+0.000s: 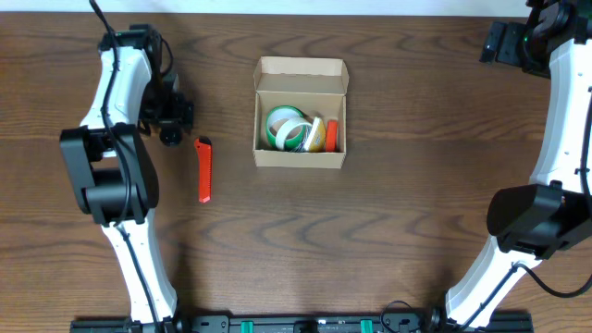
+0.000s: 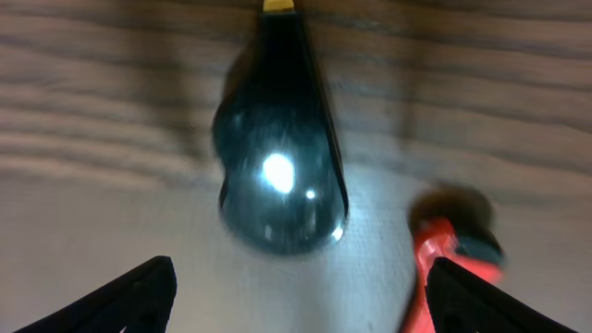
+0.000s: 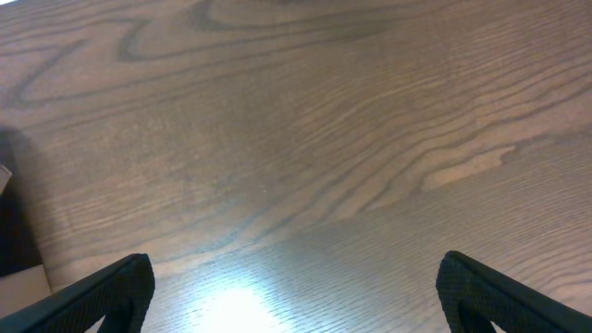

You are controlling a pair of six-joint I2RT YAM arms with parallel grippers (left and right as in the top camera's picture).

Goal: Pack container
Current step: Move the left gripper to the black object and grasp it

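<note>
The container (image 1: 301,155), a tan cardboard box, stands open at the table's middle with its flap lid (image 1: 302,68) folded back. Inside lie a green-and-white tape roll (image 1: 287,129), a yellow item (image 1: 316,135) and an orange item (image 1: 332,135). A red cutter (image 1: 203,170) lies on the table left of the box and also shows blurred in the left wrist view (image 2: 442,254). My left gripper (image 1: 174,118) is open (image 2: 301,282) just above a glossy black object with a yellow tip (image 2: 280,157), touching nothing. My right gripper (image 1: 504,42) is open and empty (image 3: 294,277) over bare wood at the far right corner.
The table is dark wood (image 1: 398,231). The left arm's body (image 1: 111,166) stands left of the red cutter. The right arm's body (image 1: 536,217) stands at the right edge.
</note>
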